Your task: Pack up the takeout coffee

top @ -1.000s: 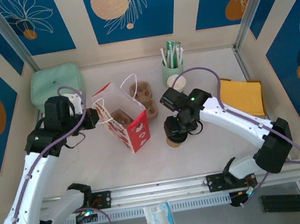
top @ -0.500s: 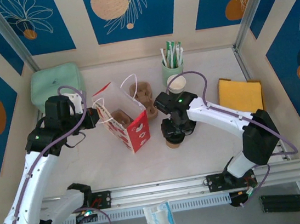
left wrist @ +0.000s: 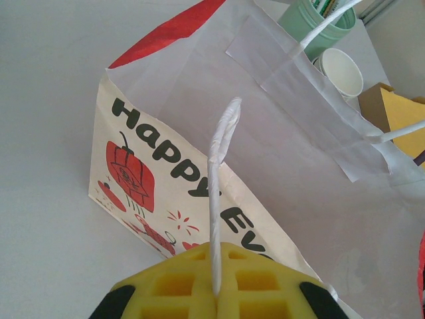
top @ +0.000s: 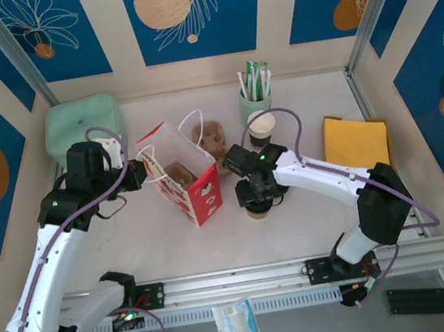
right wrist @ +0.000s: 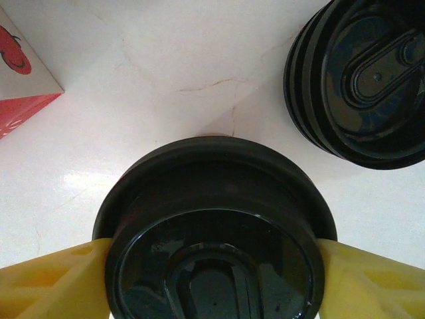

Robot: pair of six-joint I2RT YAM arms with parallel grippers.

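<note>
**Right pincer (right wrist: 214, 244) sits over the coffee's lid (right wrist: 216, 193)**

The right pincer is down over the takeout coffee (top: 254, 211), with one yellow finger (right wrist: 53, 282) at each side of the round black lid. The fingers are right against the lid's edge, but we cannot tell if they squeeze it (they may just be touching). The cup stands straight up on the table (top: 158, 240), so its long way runs up and down, and the pincer is right above it. The right arm is much the nearer one.

The paper bag (top: 191, 182) stands at about 10 o'clock from the cup, near it but not touching, with its mouth open at the top. The left pincer (left wrist: 216, 296) is pressed together on the bag's white handle (left wrist: 219, 166). We think the cup must go up, then over to 10 o'clock, then down into the bag.
</note>
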